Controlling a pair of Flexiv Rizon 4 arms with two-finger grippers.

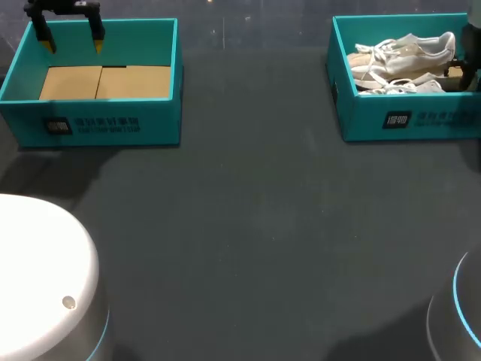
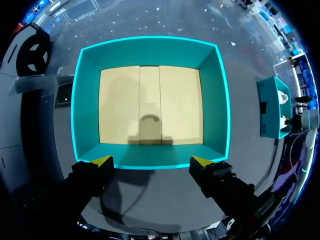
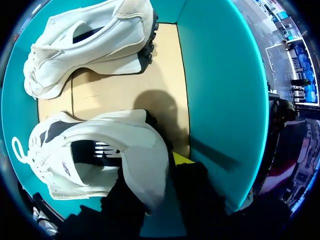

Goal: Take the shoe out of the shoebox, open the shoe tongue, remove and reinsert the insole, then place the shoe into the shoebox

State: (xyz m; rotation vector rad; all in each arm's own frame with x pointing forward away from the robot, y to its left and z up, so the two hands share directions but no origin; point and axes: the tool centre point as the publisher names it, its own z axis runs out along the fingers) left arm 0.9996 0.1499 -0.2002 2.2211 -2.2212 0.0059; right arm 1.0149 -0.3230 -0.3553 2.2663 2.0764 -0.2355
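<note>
**Right tool clamped on a shoe heel; left tool spread over the empty box**

Head view: the left tool (image 1: 74, 45) hangs over the far wall of the left shoebox (image 1: 98, 128), its two yellow tips spread apart and gripping nothing. Under and in front of it, the box shows only a cardboard floor (image 1: 101, 81). The right shoebox (image 1: 409, 120) stands well apart from that tool, across the dark worktop (image 1: 248, 226). A pair of white shoes (image 1: 409, 53) lies inside it. The right arm (image 1: 472, 45) comes in over that box's outer end, and its tool cannot be made out here.

Left wrist view: the left tool (image 2: 151, 161) is released, fingers wide, one yellow tip to each side of the near wall of the left shoebox (image 2: 150, 40). The cardboard floor (image 2: 150, 105) lies straight ahead of the fingers, carrying the tool's shadow. The right shoebox (image 2: 272, 107) sits far off to one side.

Right wrist view: the right tool (image 3: 150, 170) is down inside the right shoebox (image 3: 220, 90) and clenched on the heel of the near shoe (image 3: 100, 155). One dark finger sits inside the heel opening; the other, with its yellow tip showing, presses the outside of the heel. The shoe's toe points away from the tool. The far shoe (image 3: 90, 45) lies on its side ahead of the tool, apart from the fingers, on the box's cardboard floor (image 3: 165, 75).
</note>
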